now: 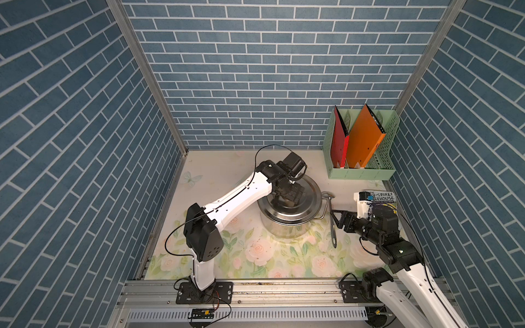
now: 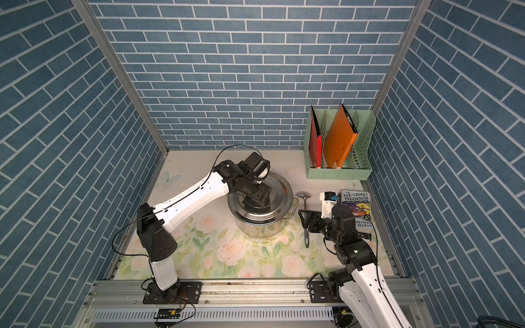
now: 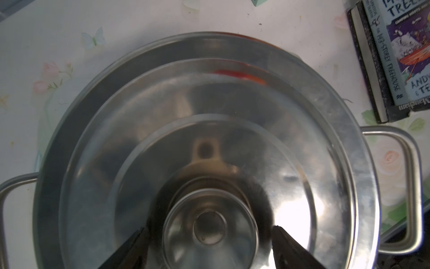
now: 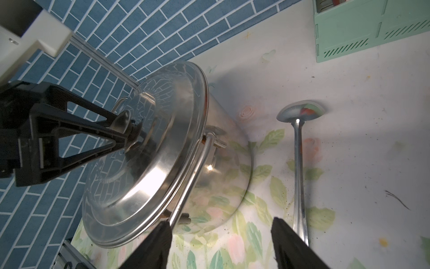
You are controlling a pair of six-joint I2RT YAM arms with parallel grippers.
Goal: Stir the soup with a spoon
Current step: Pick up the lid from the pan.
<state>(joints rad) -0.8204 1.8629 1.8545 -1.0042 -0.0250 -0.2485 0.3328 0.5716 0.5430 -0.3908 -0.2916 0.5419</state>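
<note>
Spoon [image 4: 298, 163] lies beside lidded pot [image 4: 229, 153].

The left arm [image 1: 241, 196] stood on its base at seven o'clock in both top views, folded sharply at the elbow, its white forearm stretched toward two o'clock. Its wrist was bent steeply down, so the left gripper [image 1: 292, 196] pointed downward, jaws apart, with both black fingers [image 3: 286, 242] visible in the wrist view. The right arm [image 1: 409, 272] was based at five o'clock and lay low, extended toward ten o'clock. The right gripper [image 4: 221, 224] faced nine o'clock, jaws spread wide.
</note>
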